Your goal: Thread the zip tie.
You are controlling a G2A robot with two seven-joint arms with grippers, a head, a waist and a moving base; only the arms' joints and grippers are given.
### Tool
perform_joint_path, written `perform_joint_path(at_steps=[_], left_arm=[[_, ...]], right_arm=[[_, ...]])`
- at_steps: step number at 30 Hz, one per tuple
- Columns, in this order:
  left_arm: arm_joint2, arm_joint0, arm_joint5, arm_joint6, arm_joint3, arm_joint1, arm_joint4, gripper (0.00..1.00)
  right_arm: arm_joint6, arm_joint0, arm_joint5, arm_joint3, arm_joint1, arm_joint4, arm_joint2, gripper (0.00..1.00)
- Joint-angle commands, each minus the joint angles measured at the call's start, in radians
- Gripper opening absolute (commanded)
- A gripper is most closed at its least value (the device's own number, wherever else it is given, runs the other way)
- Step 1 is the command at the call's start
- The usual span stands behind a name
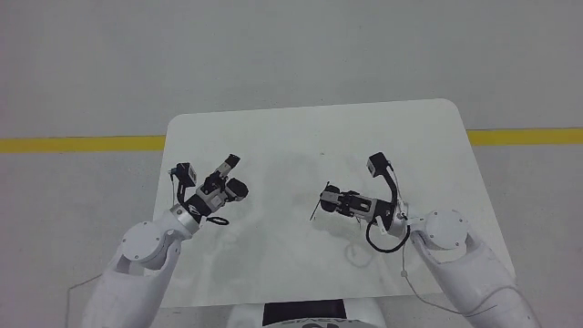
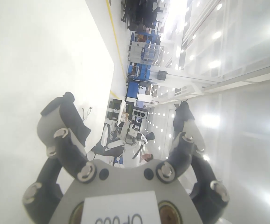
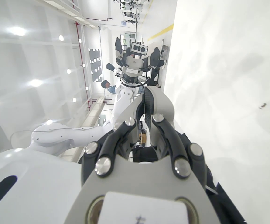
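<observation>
My right gripper [image 1: 324, 202] hovers over the near middle of the white table [image 1: 364, 128], its fingers pressed together. A thin dark strip, the zip tie [image 1: 315, 210], crosses its fingertips and hangs toward the table's front. In the right wrist view the right gripper [image 3: 146, 99] shows shut jaws, and the strip itself is hidden between them. My left gripper [image 1: 233, 175] is over the table's left part, facing the right one. In its own wrist view the left gripper [image 2: 125, 106] stands wide open with nothing between its fingers [image 2: 63, 108].
A tiny dark speck [image 1: 320, 155] lies on the table beyond the right gripper, also visible as the speck [image 3: 263, 105] in the right wrist view. A small black loop [image 1: 217, 221] sits by the left wrist. Grey floor with yellow lines [image 1: 82, 143] surrounds the table.
</observation>
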State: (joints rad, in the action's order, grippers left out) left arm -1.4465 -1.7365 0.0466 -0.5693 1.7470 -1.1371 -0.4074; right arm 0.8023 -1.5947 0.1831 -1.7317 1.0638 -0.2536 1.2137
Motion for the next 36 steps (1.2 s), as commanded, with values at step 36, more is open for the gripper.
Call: perform_joint_path(at_steps=[36], left_arm=[[0.225,0.072,0.014,0.051,-0.019,-0.018,0.08,1.0]], right_arm=[[-0.424,-0.01,-0.01,-0.015,0.048,0.146,-0.179,0.0]])
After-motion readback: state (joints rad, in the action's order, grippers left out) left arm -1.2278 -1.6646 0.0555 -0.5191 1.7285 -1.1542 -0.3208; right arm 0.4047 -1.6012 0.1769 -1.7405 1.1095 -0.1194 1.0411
